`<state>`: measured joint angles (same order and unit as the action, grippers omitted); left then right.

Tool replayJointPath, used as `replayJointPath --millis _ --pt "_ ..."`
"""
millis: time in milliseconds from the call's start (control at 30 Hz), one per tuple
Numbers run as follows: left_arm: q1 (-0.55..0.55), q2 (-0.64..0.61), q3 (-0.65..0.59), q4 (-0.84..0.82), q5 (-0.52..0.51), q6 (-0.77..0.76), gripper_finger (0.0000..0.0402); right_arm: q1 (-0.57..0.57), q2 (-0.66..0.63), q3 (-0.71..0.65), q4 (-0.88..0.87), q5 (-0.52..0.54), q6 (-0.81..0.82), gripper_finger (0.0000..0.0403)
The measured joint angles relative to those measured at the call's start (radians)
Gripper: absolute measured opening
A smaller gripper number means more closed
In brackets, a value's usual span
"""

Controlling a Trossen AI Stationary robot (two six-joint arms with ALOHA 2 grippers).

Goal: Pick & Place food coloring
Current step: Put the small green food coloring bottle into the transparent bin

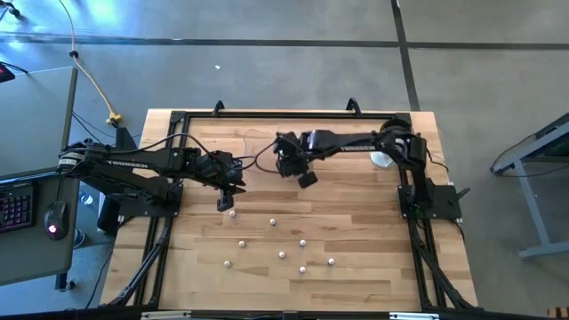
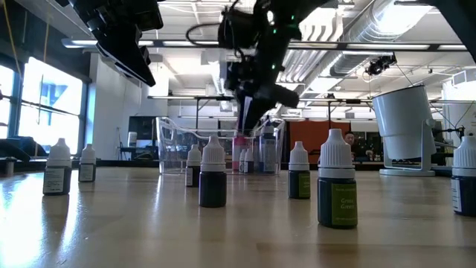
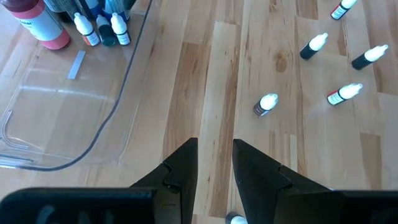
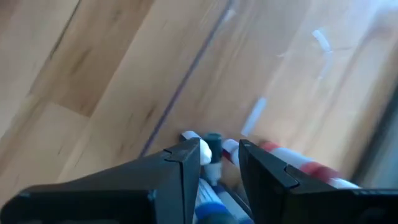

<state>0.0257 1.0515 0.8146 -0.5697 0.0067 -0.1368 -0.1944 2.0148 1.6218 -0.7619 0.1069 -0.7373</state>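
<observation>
Several food coloring bottles (image 1: 283,255) with white caps stand loose on the near half of the wooden table (image 1: 373,293). More bottles (image 3: 99,28) stand together in one corner of a clear shallow tray (image 3: 74,124) at the far middle. My right gripper (image 4: 219,155) hangs open over that corner, pointing steeply down, with the grouped bottles (image 4: 214,148) just beyond its fingertips; nothing is gripped between them. My left gripper (image 3: 214,152) waits open above the table left of centre, slanting down. One bottle cap (image 3: 236,218) shows right under it.
A white round cup-like object (image 1: 382,160) stands at the far right, beside the right arm's base. A larger red-bottomed bottle (image 3: 40,25) stands in the tray next to the small ones. Bare wood lies between the tray and the loose bottles.
</observation>
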Motion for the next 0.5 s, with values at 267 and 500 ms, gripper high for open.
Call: replayJointPath --millis 267,500 --pt "0.000 0.000 0.000 0.000 0.000 0.000 0.0099 0.152 -0.108 0.000 -0.083 -0.055 0.125 0.0103" --pt "0.000 0.000 0.000 0.000 0.000 0.000 0.0099 0.283 -0.104 0.001 -0.148 -0.285 0.358 0.0103"
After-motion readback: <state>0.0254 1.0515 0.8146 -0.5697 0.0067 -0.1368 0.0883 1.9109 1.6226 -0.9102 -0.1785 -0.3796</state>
